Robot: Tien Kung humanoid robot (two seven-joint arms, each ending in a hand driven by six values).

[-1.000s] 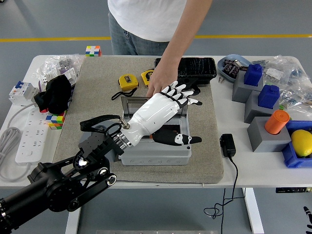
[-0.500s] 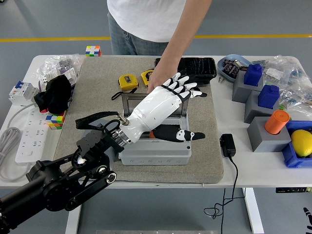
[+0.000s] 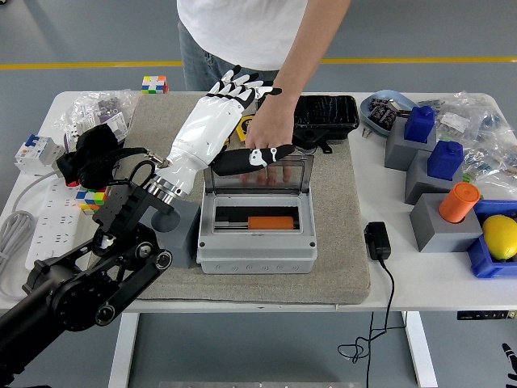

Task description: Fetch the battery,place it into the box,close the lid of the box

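The grey box (image 3: 257, 246) sits on the mat in the middle of the table. An orange battery (image 3: 271, 222) lies inside it. Its clear lid (image 3: 258, 172) stands raised at the back. A person's hand (image 3: 271, 133) rests behind the lid's top edge, touching it. My left hand (image 3: 242, 117), white with black fingertips, hovers above and to the left of the lid with fingers spread and nothing in them; its thumb points right, in front of the person's hand. My right hand is out of view but for its fingertips at the lower right edge.
Yellow tape measures (image 3: 212, 134) and a black tray (image 3: 327, 113) lie behind the box. A power strip (image 3: 48, 226) and puzzle cubes (image 3: 90, 198) are on the left. Grey blocks with blue and orange pieces (image 3: 440, 186) and a black adapter (image 3: 377, 240) stand on the right.
My left hand rose off the box and swung back and to the left, uncovering the battery inside. The person's hand stays at the lid.
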